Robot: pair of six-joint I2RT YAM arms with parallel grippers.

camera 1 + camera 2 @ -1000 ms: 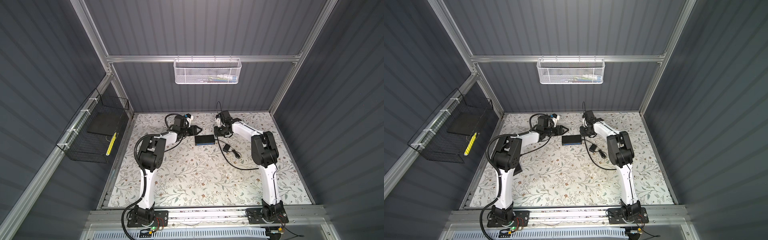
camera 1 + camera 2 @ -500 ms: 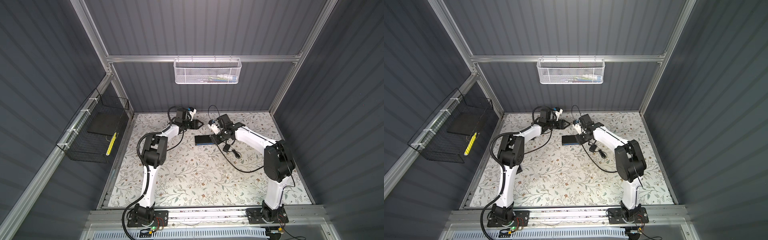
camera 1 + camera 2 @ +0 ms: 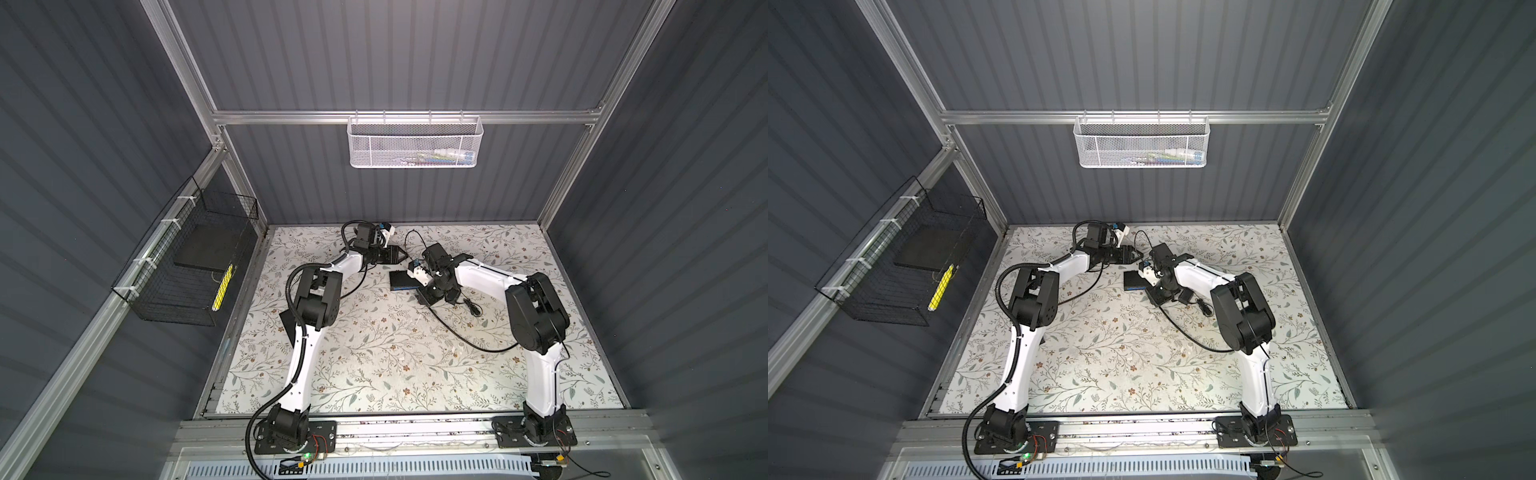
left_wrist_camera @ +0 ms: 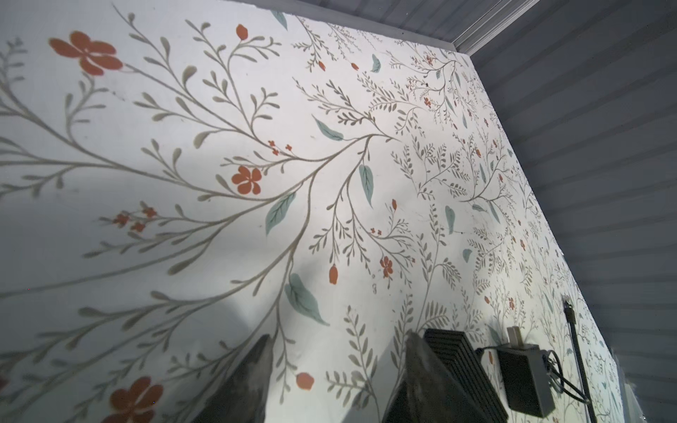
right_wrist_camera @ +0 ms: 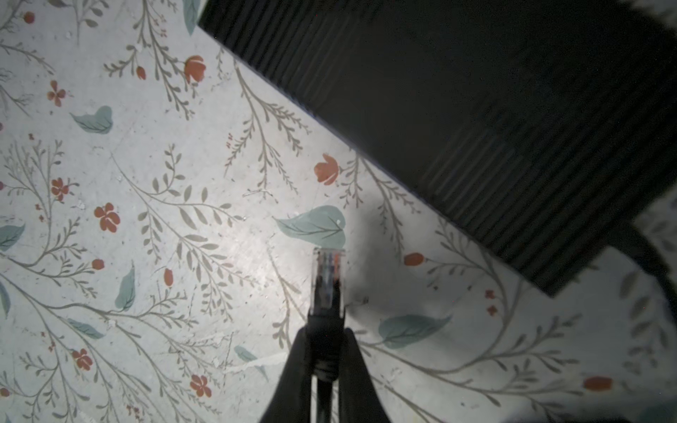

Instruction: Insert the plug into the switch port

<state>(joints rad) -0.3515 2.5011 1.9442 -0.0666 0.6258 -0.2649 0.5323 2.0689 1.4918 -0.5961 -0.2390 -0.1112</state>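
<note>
Both top views sit way up over the front rail and look down on the whole floral mat (image 3: 374,353), basically the same shot twice with a small sideways shift. The left wrist cam rides low right behind the left gripper (image 4: 340,337), skimming along the mat with the black box (image 4: 454,351) just past one tip. The right wrist cam stares down close from behind the right gripper (image 5: 325,331) with that box ahead of it, so the box shows in all four views.
</note>
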